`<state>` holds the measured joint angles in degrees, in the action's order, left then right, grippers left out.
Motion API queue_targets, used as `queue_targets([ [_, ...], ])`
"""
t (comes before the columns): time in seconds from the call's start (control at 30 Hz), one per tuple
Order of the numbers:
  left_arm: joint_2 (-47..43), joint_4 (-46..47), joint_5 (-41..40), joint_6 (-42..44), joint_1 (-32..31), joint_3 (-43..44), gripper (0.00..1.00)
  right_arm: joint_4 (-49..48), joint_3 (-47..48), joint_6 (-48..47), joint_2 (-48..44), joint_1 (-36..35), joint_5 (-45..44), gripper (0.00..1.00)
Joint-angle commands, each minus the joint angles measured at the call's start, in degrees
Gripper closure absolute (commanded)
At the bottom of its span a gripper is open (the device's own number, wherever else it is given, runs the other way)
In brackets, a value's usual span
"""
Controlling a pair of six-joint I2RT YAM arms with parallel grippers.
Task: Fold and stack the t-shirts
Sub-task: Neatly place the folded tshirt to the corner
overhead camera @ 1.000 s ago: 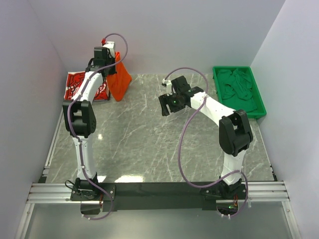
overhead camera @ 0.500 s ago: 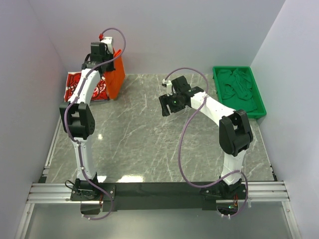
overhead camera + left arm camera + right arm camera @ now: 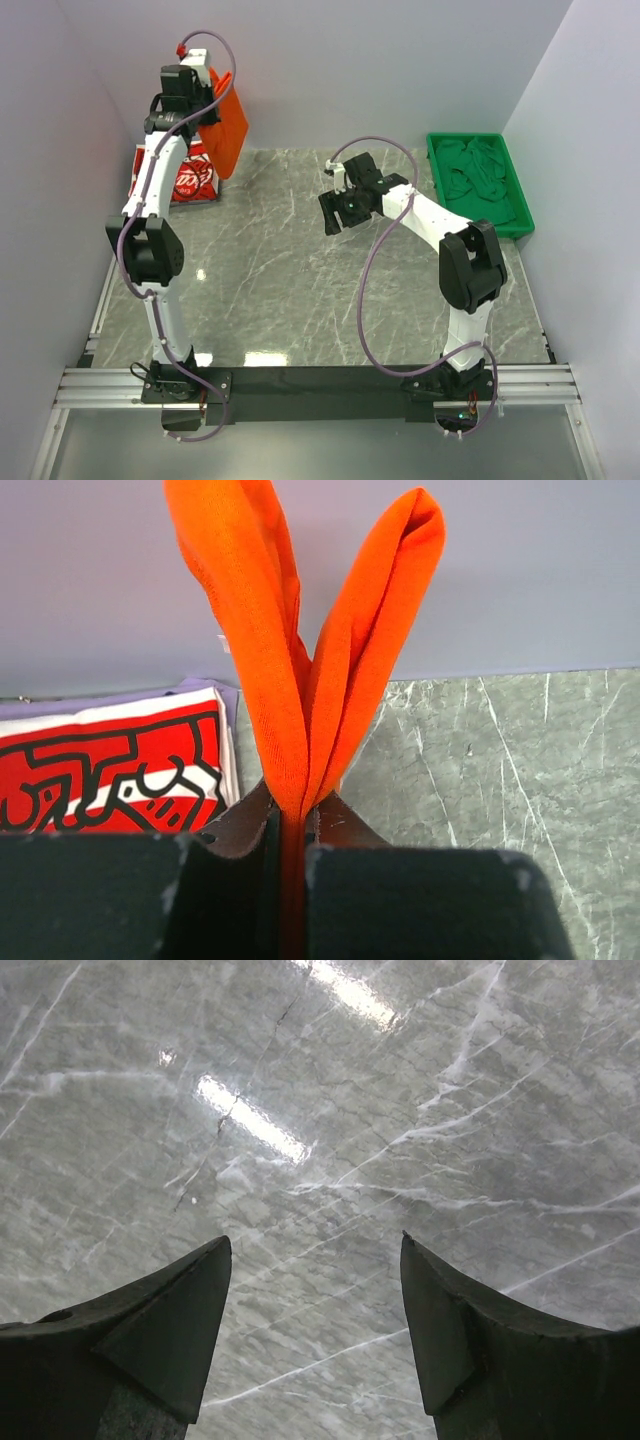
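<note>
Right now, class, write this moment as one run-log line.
left gripper: shut on orange t-shirt, held aloft | right gripper: open, empty, over table | red t-shirt: flat, back-left corner | stack: begun

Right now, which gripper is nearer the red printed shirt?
Left. The left gripper, shut on the orange shirt, is raised right by the red shirt; the right gripper is open over the table, far off to the right.
</note>
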<state>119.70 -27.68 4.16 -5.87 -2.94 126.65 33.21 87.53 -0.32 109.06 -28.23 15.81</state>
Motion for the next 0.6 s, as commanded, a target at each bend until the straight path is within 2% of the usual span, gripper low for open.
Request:
queue_targets([
  [0.0,-4.1,1.2,2.0,-2.0,1.9,2.6,0.97,0.0,2.7,-0.5,-0.1,0.4,0.5,0.25],
  [0.27,-3.9,2.3,2.6,-1.7,5.8,-0.8,0.98,0.4,3.5,-0.2,1.1,0.5,0.3,0.25],
  [0.37,-4.5,5.6,1.9,-0.1,7.1,-5.9,0.98,0.5,4.1,-0.2,1.3,0.4,0.3,0.25],
  [0.57,0.1,5.6,2.7,-0.3,11.5,-6.6,0.98,1.2,5.1,-0.3,2.2,0.3,0.1,0.25],
])
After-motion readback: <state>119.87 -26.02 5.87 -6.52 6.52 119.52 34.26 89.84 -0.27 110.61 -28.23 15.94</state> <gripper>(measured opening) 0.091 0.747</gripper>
